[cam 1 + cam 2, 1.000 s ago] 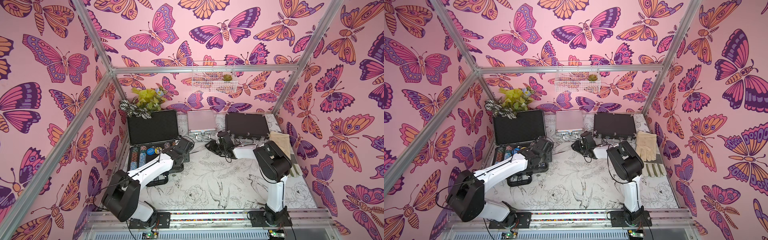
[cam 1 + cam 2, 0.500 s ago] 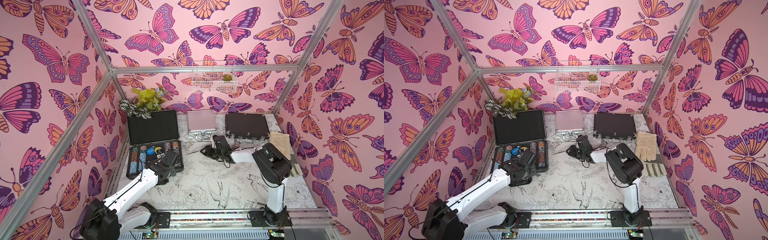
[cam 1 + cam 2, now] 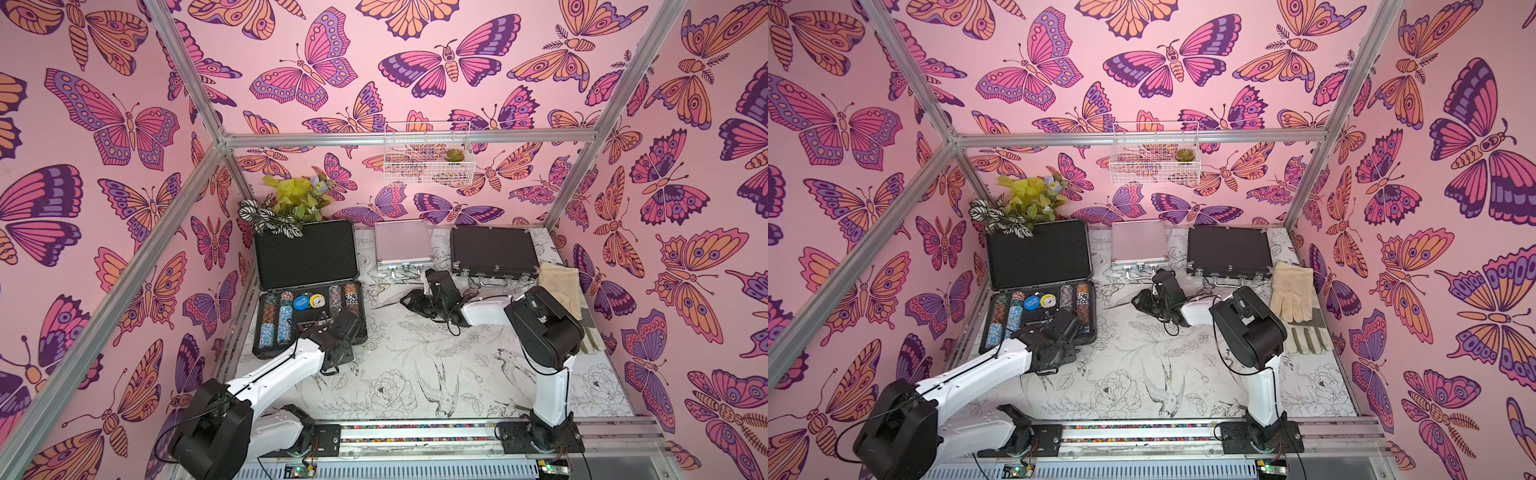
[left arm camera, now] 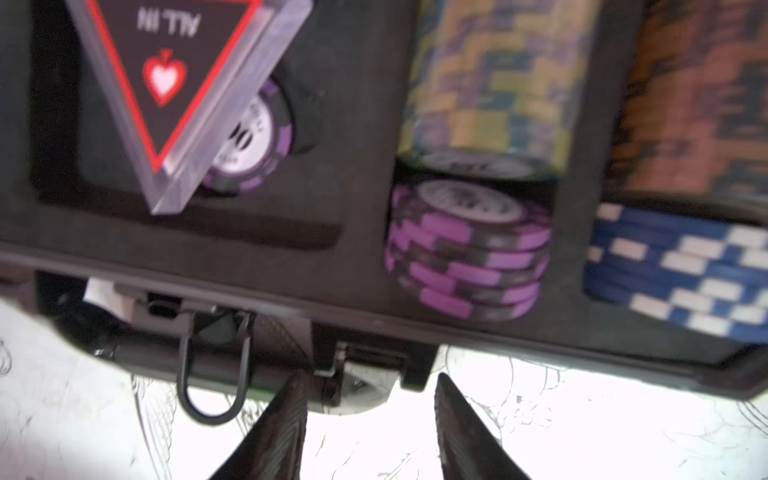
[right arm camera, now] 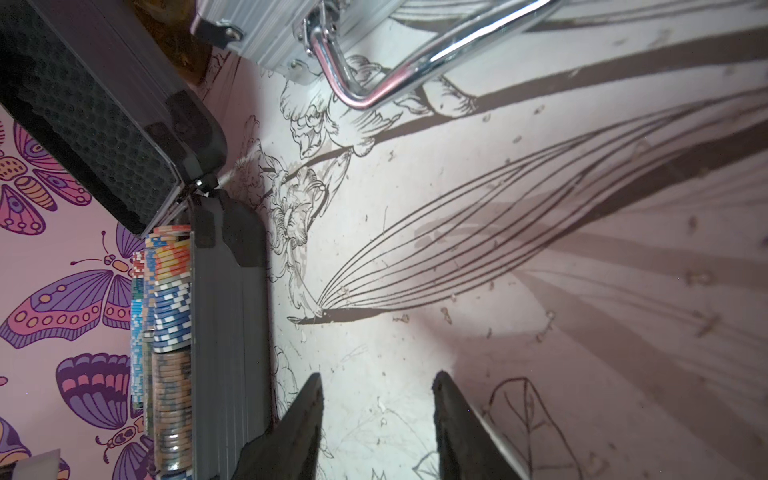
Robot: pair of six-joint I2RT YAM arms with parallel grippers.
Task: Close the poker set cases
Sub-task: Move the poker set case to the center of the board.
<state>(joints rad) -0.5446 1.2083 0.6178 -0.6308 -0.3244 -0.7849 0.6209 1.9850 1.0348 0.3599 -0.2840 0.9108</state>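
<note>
Left wrist view: the left gripper (image 4: pixel 370 376) shows two dark, wedge-shaped, ridged fingers (image 4: pixel 278 428) standing apart with nothing between them, their tips just short of the front wall and latch of the large dark-grey plastic case (image 4: pixel 582 349). The case lies open. Its black foam tray holds stacks of round, striped poker chips (image 4: pixel 467 249) in purple, blue, yellow and orange, and a clear acrylic triangle (image 4: pixel 166 62) with a red border and a spade. In both top views this case sits left of centre by the left wall, its foam-lined lid (image 3: pixel 305 253) upright. The small silver aluminium case (image 3: pixel 402 243) lies flat at upper centre, smooth and pale, lid down, with a bent chrome handle (image 5: pixel 436 62) in front. The wide black case (image 3: pixel 492 249) lies flat to its right, lid down, silver latches along its front edge. The right gripper (image 3: pixel 409 297) sits low over the flower-printed tabletop (image 3: pixel 415 374) at centre, just below the silver case's handle. In the right wrist view its two dark fingers (image 5: pixel 299 424) stand apart, holding nothing. Cream work gloves (image 3: pixel 559 282) lie at the right edge.
</note>
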